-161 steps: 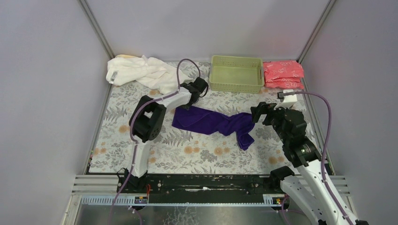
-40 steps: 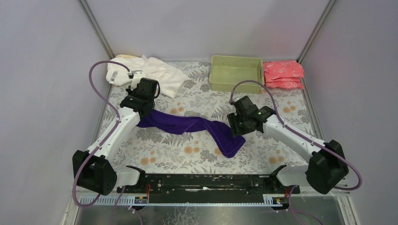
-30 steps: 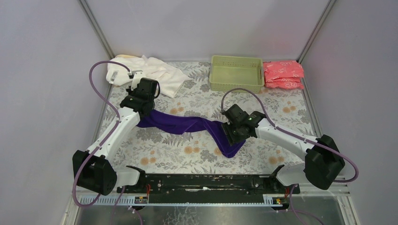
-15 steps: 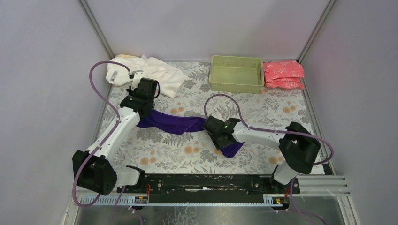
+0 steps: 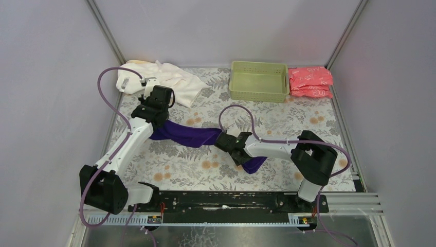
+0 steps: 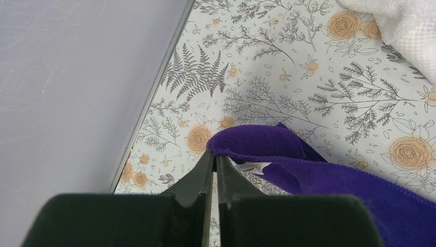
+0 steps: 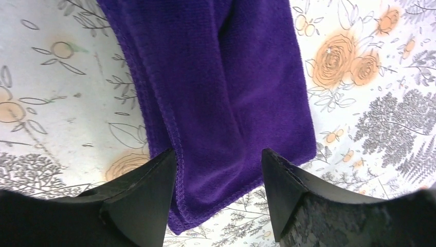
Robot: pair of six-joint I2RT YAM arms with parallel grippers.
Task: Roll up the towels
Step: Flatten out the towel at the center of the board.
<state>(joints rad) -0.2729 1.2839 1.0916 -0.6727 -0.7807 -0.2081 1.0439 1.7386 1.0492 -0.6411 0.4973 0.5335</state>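
R gripper (image 7: 218, 154) slid frame-left over purple towel (image 5: 190, 135), mid-frame.
Jaws wider, nothing held yet; L gripper (image 6: 215, 154) pinches towel's left corner: regrasp likely next.

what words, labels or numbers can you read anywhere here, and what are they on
Nothing here can be read.
pink-red packets: whitish print, too small and blurred to read.
purple towel: no writing visible.
green basket: no writing visible.
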